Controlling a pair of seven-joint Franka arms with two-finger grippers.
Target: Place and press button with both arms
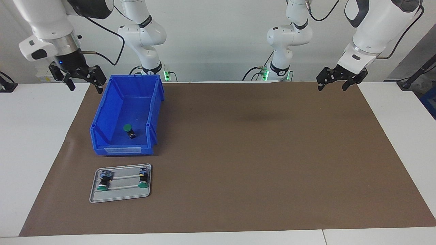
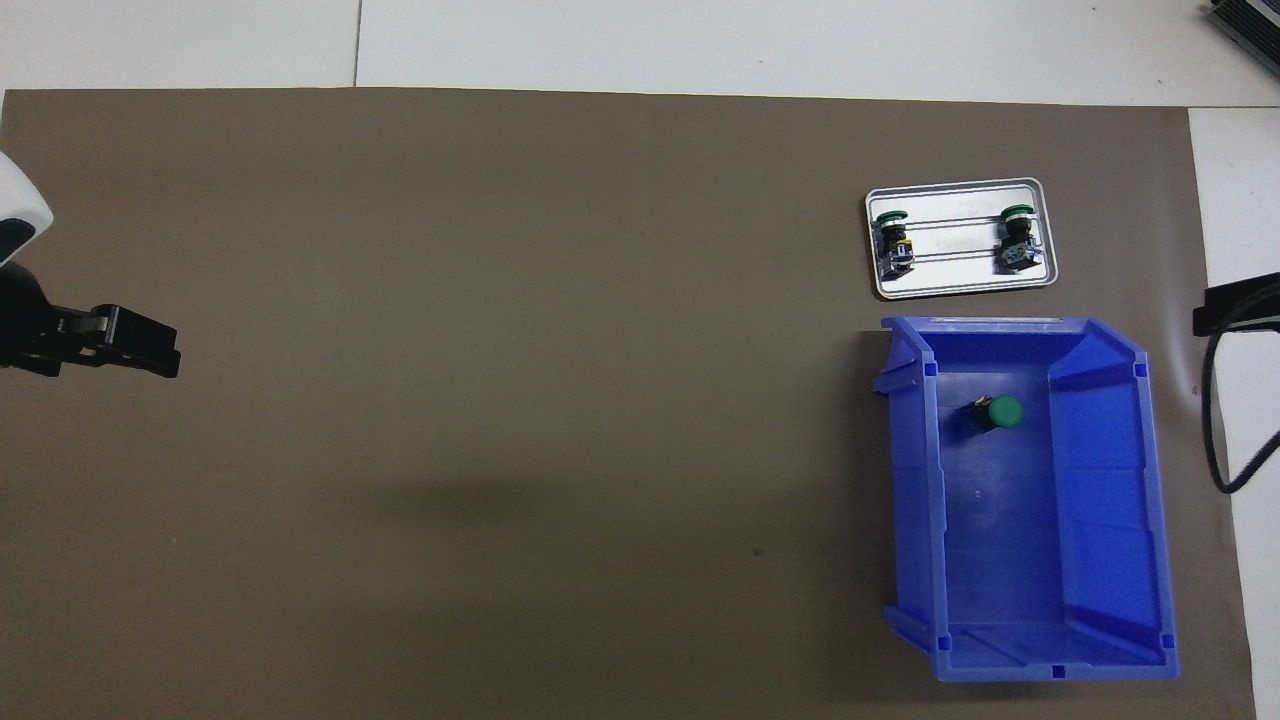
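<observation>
The button (image 1: 128, 130) lay on the floor of the blue bin (image 1: 102, 136), green cap up and tilted, toward the bin end farther from the robots, with nothing gripping it. The right gripper (image 1: 82, 79) was up in the air with fingers spread wide and empty, high above the blue bin, still moving. The left gripper (image 1: 337, 80) waited wide open and empty over the mat at the left arm's end, and two more buttons (image 1: 143, 178) sat in the metal tray (image 1: 119, 195) beside the bin, likely where placing was meant to go.
</observation>
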